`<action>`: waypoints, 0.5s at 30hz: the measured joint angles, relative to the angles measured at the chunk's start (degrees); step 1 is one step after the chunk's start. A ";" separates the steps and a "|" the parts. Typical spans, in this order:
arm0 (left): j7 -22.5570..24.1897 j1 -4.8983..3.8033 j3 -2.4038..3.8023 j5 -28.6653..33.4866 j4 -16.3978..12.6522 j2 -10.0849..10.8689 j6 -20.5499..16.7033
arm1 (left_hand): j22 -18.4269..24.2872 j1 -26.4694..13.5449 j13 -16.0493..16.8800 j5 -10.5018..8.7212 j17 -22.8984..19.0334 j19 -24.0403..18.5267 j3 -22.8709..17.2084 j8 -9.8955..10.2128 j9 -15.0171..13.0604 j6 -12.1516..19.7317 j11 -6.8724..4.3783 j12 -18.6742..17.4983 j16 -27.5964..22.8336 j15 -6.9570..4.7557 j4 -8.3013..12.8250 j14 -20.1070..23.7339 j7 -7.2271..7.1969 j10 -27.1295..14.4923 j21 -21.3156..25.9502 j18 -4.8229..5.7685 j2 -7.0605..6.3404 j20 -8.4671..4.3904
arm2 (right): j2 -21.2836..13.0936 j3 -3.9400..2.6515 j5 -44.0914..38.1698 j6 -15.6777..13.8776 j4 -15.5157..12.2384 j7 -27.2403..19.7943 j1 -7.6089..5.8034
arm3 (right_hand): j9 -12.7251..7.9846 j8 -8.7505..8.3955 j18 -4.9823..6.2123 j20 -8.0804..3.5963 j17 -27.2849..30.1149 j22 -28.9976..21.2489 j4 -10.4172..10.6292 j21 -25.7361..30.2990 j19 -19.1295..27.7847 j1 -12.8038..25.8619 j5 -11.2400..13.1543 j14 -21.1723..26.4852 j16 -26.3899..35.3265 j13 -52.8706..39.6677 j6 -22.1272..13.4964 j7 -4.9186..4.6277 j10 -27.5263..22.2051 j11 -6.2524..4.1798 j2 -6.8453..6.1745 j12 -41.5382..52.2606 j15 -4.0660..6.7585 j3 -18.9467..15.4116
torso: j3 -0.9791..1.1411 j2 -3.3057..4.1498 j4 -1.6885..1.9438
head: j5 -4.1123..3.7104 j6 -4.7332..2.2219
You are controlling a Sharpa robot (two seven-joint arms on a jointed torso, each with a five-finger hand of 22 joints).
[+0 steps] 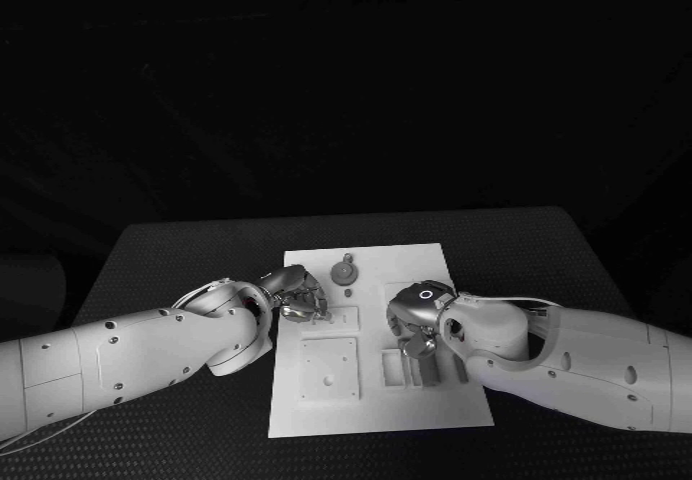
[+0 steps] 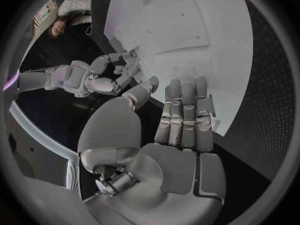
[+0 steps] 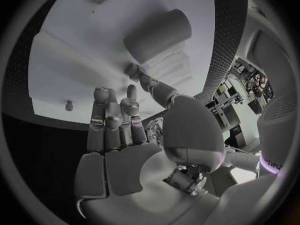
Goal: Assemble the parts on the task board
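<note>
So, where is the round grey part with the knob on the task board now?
In the head view, the round grey part sits near the far edge of the task board, just beyond the left hand and to the left of the right hand.

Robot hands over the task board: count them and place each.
2. The left hand is over the task board at its left edge; the right hand is over its right-middle part. Neither visibly holds anything.
</note>
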State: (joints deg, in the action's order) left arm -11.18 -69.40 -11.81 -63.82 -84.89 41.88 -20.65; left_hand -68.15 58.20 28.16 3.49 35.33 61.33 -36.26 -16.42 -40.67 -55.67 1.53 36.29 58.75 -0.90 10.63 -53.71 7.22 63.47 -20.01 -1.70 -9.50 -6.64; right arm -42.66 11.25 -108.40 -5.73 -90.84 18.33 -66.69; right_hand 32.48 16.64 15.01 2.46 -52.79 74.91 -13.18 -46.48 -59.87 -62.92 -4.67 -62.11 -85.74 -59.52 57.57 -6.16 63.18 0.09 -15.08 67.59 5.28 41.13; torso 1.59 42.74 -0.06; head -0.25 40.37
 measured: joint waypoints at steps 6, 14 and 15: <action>0.02 0.00 0.00 0.01 0.04 -0.05 0.00 | -0.05 0.00 0.00 0.00 0.00 0.00 0.00 0.00 0.00 0.00 0.00 0.00 0.00 0.00 0.00 0.00 0.00 0.00 0.00 0.00 0.00 0.00 | -0.02 0.11 -0.20 -0.92 -0.11 -0.20 0.16 | -0.15 -0.25 0.00 0.00 0.17 0.00 0.48 0.00 0.00 0.00 0.00 -0.24 0.00 0.14 -0.01 0.00 0.00 0.00 0.00 0.00 0.24 -0.47 | 0.00 -0.02 0.00 | 0.00 -0.10; 0.05 0.00 0.00 0.02 0.12 -0.08 0.03 | -0.04 0.00 0.00 0.00 0.00 0.00 0.00 0.00 0.00 0.00 0.00 0.00 0.00 0.00 0.00 0.00 0.00 0.00 0.00 0.01 0.00 0.00 | -0.38 0.26 0.23 -2.27 -0.36 -0.39 0.33 | -0.55 -0.98 0.00 0.00 0.23 0.00 0.56 0.00 0.00 0.00 0.00 -0.24 0.00 0.14 -0.24 -0.20 -0.02 0.00 0.00 0.00 0.23 -0.55 | -0.01 -0.02 0.03 | 0.05 -0.20; 0.05 0.00 0.00 0.02 0.13 -0.08 0.03 | -0.04 0.00 0.00 0.00 0.00 0.00 0.00 0.00 0.00 0.00 0.00 0.00 0.00 0.00 0.00 0.00 0.00 0.00 0.00 0.01 0.00 0.00 | -0.45 0.30 0.30 -2.59 -0.40 -0.41 0.37 | -0.54 -1.03 -0.01 0.00 0.23 0.00 0.56 0.00 0.00 0.00 0.00 -0.24 0.00 0.14 -0.24 -0.21 -0.02 0.00 0.00 0.00 0.23 -0.55 | -0.01 -0.02 0.03 | 0.05 -0.22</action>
State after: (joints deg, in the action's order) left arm -11.14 -69.40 -11.81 -63.80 -84.76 41.80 -20.62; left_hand -68.20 58.20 28.16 3.49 35.34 61.33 -36.26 -16.42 -40.67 -55.67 1.54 36.29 58.75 -0.90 10.63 -53.71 7.22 63.47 -20.01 -1.69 -9.50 -6.64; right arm -43.11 11.55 -108.10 -8.32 -91.24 17.92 -66.32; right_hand 31.94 15.61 15.00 2.45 -52.56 74.91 -12.62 -46.48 -59.87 -62.92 -4.67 -62.35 -85.75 -59.38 57.33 -6.37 63.17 0.09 -15.08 67.59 5.51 40.58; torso 1.58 42.72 -0.03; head -0.20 40.16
